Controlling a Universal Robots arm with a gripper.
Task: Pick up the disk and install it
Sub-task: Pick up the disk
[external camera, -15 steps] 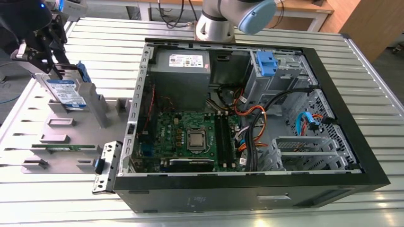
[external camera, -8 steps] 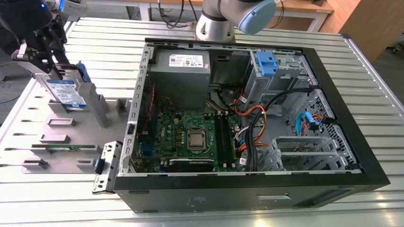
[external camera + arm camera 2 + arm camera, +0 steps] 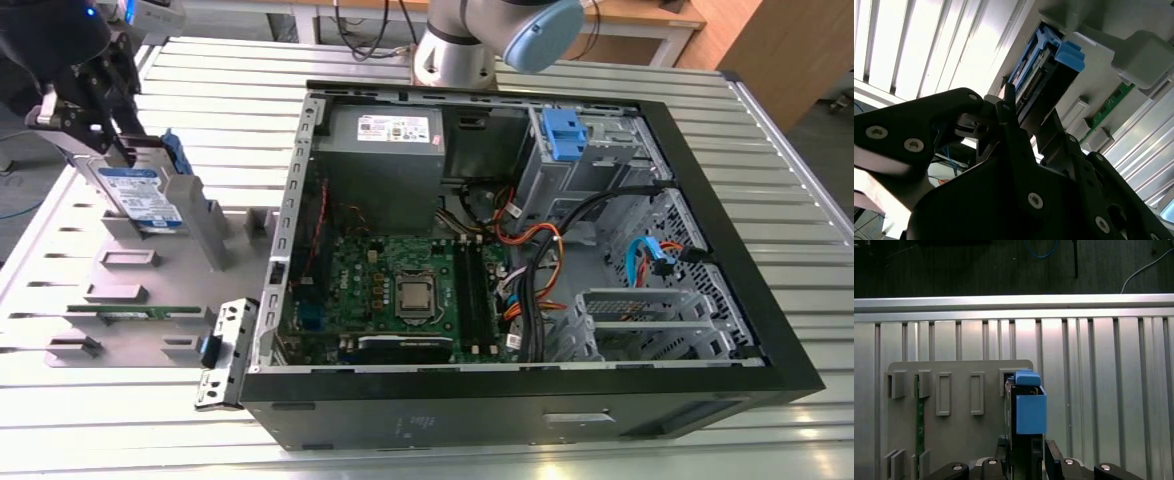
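The disk (image 3: 144, 200) stands on edge in a slot of the grey holder (image 3: 160, 300) at the exterior view's left, its white-and-blue label facing out and a blue rail on its top edge. My black gripper (image 3: 118, 148) comes down on its upper end, with one finger on each flat face, shut on it. In the first wrist view the disk (image 3: 1026, 410) with its blue rail sits between the fingers of the gripper (image 3: 1025, 452). In the second wrist view the gripper (image 3: 1021, 120) clamps the near end of the disk (image 3: 1046, 70).
An open computer case (image 3: 747, 250) lies at the exterior view's right, with a motherboard (image 3: 400, 290), cables and a drive cage with blue rails (image 3: 567, 135). A thin green circuit strip (image 3: 134, 311) stands in the grey holder. The arm's base (image 3: 461, 50) is behind the case.
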